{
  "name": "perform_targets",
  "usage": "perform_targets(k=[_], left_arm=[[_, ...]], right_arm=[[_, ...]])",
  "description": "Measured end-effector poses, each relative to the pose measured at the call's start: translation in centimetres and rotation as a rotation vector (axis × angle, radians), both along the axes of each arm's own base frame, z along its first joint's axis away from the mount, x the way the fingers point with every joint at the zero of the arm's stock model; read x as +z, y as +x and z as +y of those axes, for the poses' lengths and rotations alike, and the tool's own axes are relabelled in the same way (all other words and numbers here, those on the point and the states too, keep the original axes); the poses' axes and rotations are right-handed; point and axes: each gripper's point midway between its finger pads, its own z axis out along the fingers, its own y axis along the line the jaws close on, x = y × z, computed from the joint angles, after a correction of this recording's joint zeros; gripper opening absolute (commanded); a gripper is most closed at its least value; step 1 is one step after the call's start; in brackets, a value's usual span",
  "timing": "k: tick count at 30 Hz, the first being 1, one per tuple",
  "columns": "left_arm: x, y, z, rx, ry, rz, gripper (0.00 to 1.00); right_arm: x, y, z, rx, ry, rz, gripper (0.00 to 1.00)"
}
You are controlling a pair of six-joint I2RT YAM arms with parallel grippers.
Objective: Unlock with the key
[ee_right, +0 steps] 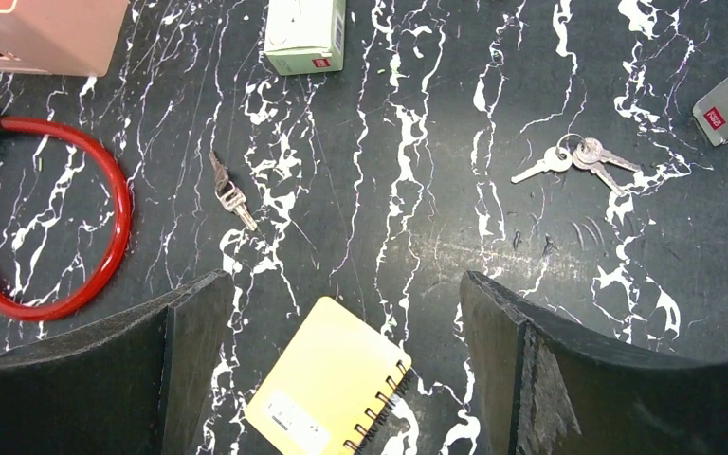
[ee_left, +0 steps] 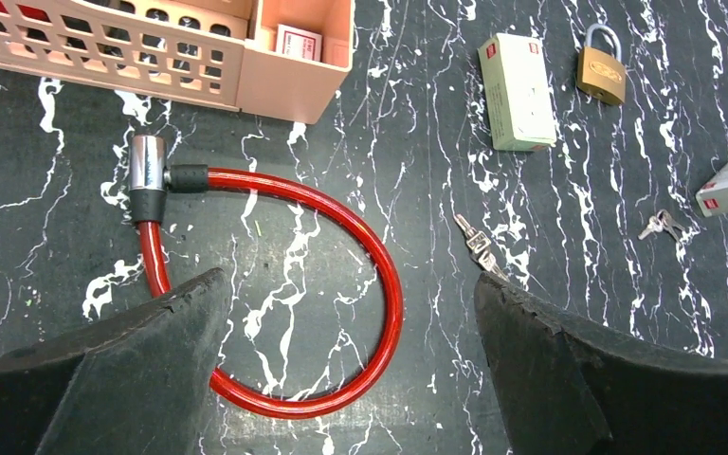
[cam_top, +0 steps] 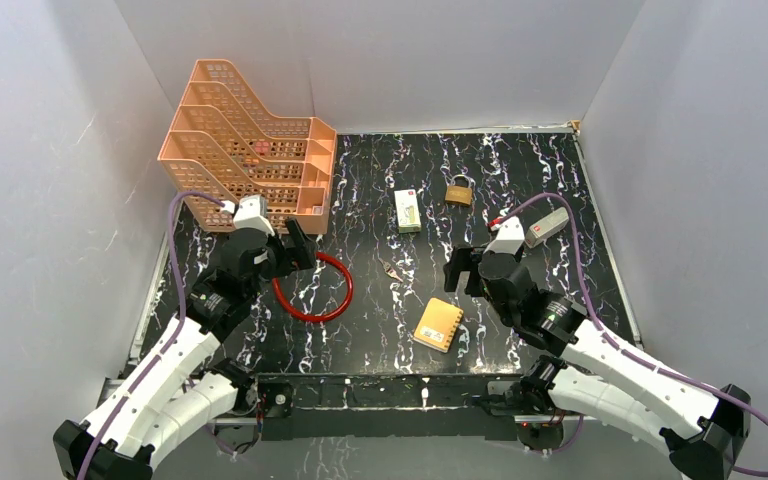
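The small, flat key of dull silvery-brown metal (ee_right: 230, 194) lies on the black, white-veined marble-look worktop (cam_top: 520, 170), just right of the glossy red cable loop with a metal end-piece (ee_left: 393, 284), apart from it and with bare surface all round. Farther right of the loop lies a ring of bright silver keys (ee_right: 578, 156). Beyond the loop and to its right are a pale green cardboard box (cam_top: 407, 210) and a brass padlock with a steel shackle (cam_top: 459, 191). A yellow spiral-bound notebook (cam_top: 439, 324) lies nearer than the loop, to its right. A perforated orange plastic file tray (cam_top: 250, 140) stands behind the loop. The left claw (ee_left: 349, 280) hangs above the loop, fingers wide apart and gripping nothing. The right claw (ee_right: 343, 280), equally spread and empty, hangs right of the loop, past the key.
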Motion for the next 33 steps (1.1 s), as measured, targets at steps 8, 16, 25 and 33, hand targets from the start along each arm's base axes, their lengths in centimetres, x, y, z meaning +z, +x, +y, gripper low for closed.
perform_targets(k=[8, 16, 25, 33], left_arm=[[0.0, 0.1, 0.5, 0.031, 0.01, -0.003, 0.98], [-0.8, -0.2, 1.7, 0.061, 0.063, 0.022, 0.98], [-3.6, -1.0, 2.5, 0.201, 0.03, 0.184, 0.89], [-6.2, 0.1, 2.9, 0.414, 0.027, 0.353, 0.7]], right_arm=[[0.6, -0.1, 0.0, 0.036, -0.036, -0.013, 0.98], [2.1, -0.5, 1.0, 0.15, -0.089, -0.015, 0.95], [2.0, -1.2, 3.9, 0.3, -0.092, 0.037, 0.96], [0.1, -1.6, 4.5, 0.328, -0.068, 0.056, 0.96]])
